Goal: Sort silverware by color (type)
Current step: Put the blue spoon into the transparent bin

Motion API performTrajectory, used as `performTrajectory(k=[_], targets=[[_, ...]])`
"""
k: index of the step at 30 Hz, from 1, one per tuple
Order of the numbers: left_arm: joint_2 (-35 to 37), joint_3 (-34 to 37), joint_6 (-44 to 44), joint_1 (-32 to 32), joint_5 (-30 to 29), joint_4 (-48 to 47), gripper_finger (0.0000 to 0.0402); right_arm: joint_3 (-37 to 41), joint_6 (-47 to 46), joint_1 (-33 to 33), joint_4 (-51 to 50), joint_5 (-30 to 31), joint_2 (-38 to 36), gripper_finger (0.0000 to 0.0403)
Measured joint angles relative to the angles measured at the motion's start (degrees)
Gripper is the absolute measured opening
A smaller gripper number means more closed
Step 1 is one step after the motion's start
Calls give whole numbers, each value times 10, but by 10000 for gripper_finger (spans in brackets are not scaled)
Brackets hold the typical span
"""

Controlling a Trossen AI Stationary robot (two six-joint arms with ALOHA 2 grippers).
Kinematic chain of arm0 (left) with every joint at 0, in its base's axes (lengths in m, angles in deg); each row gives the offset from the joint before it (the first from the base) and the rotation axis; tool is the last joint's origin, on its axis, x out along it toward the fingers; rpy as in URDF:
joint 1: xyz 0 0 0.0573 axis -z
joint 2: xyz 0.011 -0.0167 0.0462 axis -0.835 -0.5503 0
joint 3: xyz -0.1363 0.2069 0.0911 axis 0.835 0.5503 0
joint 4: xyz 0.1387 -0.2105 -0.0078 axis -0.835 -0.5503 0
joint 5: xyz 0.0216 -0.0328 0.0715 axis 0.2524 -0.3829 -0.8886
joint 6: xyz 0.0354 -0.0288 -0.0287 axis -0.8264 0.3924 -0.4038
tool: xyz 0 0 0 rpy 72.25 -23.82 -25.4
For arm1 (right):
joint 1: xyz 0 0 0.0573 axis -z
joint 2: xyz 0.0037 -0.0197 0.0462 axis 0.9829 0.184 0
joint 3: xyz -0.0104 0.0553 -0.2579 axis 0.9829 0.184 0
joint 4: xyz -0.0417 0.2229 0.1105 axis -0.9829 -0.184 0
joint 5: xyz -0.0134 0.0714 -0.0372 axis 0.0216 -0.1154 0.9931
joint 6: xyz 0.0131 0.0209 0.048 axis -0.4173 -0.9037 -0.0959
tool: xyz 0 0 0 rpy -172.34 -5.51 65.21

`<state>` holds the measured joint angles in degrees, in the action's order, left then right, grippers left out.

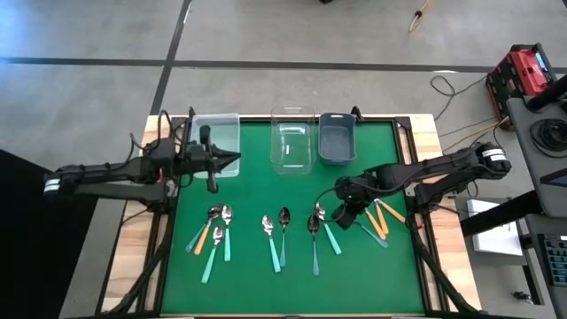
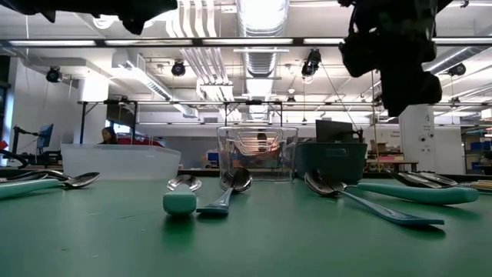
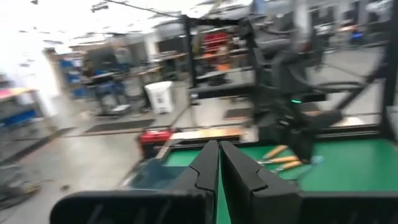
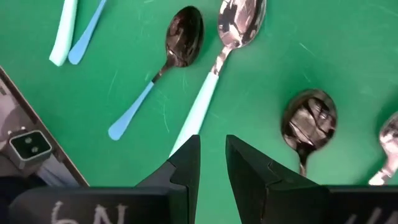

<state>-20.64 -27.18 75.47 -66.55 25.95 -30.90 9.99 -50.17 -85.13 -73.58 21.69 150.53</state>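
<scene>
Several spoons lie flat on the green mat (image 1: 257, 190): a left cluster (image 1: 213, 232), a middle pair (image 1: 275, 232), a right pair (image 1: 321, 226) and orange-handled ones (image 1: 381, 220). My right gripper (image 1: 341, 213) hangs above the right pair, tilted down, narrowly open with only mat in the gap (image 4: 212, 155). Below it lie a mint-handled spoon (image 4: 214, 74), a blue-handled dark spoon (image 4: 177, 46) and another dark bowl (image 4: 309, 121). My left gripper (image 1: 226, 159) is shut (image 3: 219, 163), held level in the air by the left clear bin (image 1: 215, 142), holding nothing.
Along the mat's far edge stand the left clear bin, a second clear bin (image 1: 293, 137) and a grey bin (image 1: 337, 137). The mat's near part in front of the spoons is bare. Cables and a red box (image 1: 523, 71) lie off the table at the right.
</scene>
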Motion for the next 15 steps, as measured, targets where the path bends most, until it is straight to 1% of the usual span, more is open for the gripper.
performTrajectory(k=[3,6,9,12,15], targets=[[-7,-2,-3,0,-42,-5,0,0,-43,0,22,0,24,68],[-8,-3,-18,-1,-47,4,0,0,-44,0,35,1,52,68],[-9,-3,-25,-1,-47,16,0,-11,-21,-19,37,-18,86,68],[-11,-3,-25,-1,-47,25,0,-30,7,-44,-3,-43,114,68],[-12,-3,-25,-1,-47,25,0,-57,10,-68,-77,-43,134,68]])
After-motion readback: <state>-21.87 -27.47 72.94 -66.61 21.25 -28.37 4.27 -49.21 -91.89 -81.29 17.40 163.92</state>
